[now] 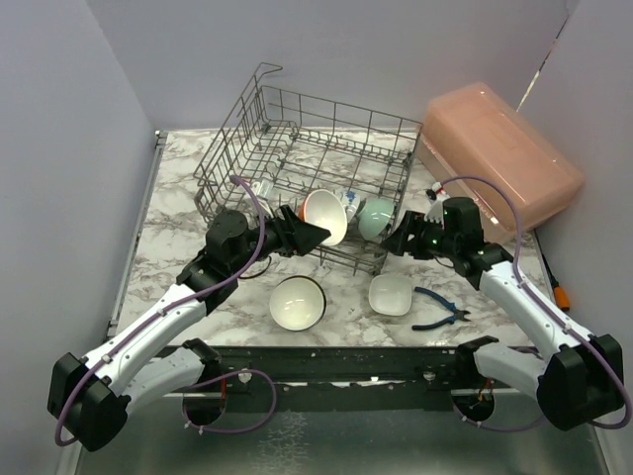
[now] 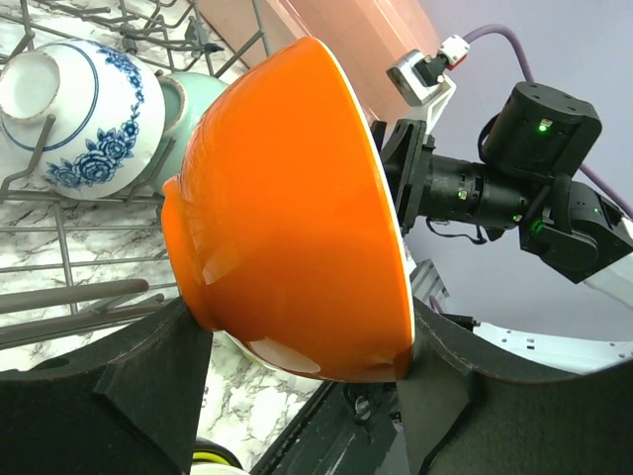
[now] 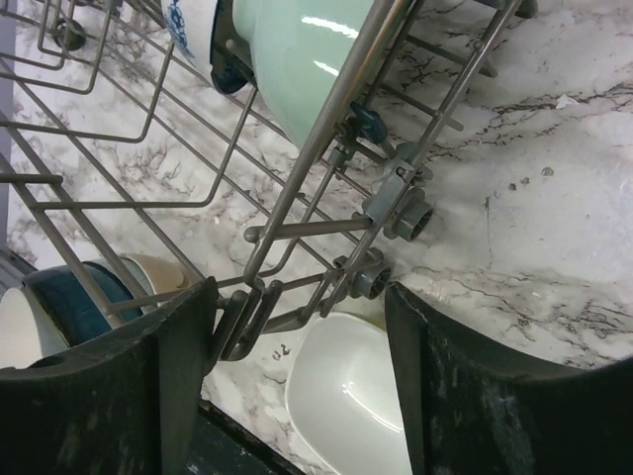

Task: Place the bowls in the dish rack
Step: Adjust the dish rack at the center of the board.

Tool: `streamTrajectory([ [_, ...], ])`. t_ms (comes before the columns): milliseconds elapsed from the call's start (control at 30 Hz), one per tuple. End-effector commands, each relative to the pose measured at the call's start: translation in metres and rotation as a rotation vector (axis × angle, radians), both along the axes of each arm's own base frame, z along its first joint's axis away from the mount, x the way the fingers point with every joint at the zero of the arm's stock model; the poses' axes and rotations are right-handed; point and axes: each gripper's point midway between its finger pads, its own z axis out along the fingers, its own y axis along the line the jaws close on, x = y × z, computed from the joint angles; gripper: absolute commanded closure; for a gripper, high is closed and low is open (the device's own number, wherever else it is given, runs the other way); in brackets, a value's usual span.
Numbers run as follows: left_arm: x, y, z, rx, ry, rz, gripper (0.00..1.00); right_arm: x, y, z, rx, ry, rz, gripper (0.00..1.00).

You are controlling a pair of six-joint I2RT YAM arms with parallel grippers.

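The left gripper (image 2: 302, 341) pinches the orange bowl (image 2: 297, 188) across its wall, tipped on edge at the dish rack's (image 1: 336, 105) near rail, beside the blue-patterned bowl (image 1: 374, 218). It should go down between the tines, clear of that neighbour. The right gripper (image 3: 297, 307) is by the rack's right front corner, spread and holding nothing.

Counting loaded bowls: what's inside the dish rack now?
Two show in the dish rack: a mint green bowl and a blue-patterned bowl, near its front edge. The orange bowl, gripped by the left pincer, hides whatever lies beneath it.
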Motion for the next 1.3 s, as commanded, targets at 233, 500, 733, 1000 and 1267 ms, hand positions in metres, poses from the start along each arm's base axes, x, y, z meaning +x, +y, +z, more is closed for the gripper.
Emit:
streamTrajectory([
  [233,0.005,0.003,0.035,-0.048,-0.094,0.025,1.00,-0.003,-0.038,-0.007,-0.131,-0.017,-0.171,0.83],
  [500,0.005,0.002,0.048,-0.061,-0.142,0.016,1.00,-0.007,-0.049,-0.007,-0.157,-0.011,-0.226,0.83],
  [733,0.011,0.002,0.052,-0.031,-0.182,0.029,1.00,-0.009,-0.054,0.007,-0.149,-0.064,-0.251,0.80],
  [1000,0.032,0.004,0.058,0.091,-0.224,0.072,1.00,-0.014,-0.026,0.051,-0.068,-0.230,-0.041,0.54],
  [1267,0.058,0.019,0.054,0.285,-0.235,0.168,1.00,-0.014,-0.003,0.096,-0.005,-0.359,0.115,0.36],
])
